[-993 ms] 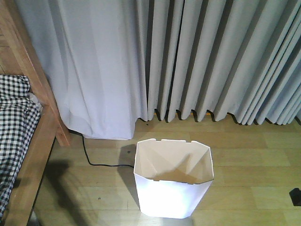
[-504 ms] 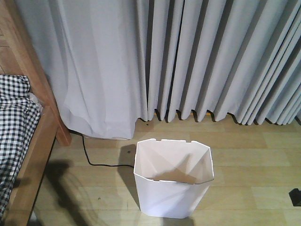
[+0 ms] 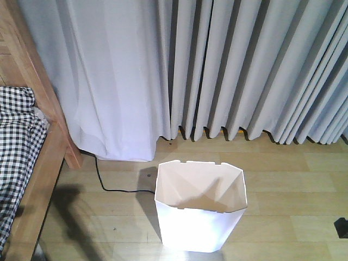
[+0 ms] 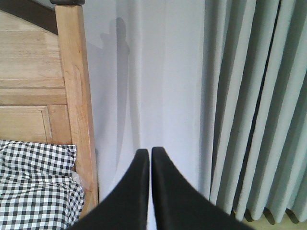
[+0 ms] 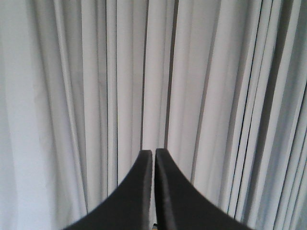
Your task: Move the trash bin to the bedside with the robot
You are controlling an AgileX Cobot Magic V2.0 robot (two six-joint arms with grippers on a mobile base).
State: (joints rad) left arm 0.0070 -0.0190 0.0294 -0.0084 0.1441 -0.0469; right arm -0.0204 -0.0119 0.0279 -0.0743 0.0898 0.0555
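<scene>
The white trash bin [image 3: 200,212] stands upright and empty on the wooden floor, low in the front view, right of the bed [image 3: 28,163]. The bed has a light-brown wooden frame and black-and-white checked bedding; it also shows in the left wrist view [image 4: 72,105]. A strip of floor lies between bin and bed frame. My left gripper [image 4: 150,152] is shut and empty, held up facing the curtain beside the bedpost. My right gripper [image 5: 154,152] is shut and empty, facing the curtain. Neither gripper shows in the front view.
Grey pleated curtains [image 3: 228,70] hang to the floor behind the bin. A black cable [image 3: 109,182] runs across the floor from under the curtain toward the bin. A small black object [image 3: 341,227] sits at the right edge of the floor.
The view is steady; the bin sits in the same place in the picture as half a second ago. Nothing has moved.
</scene>
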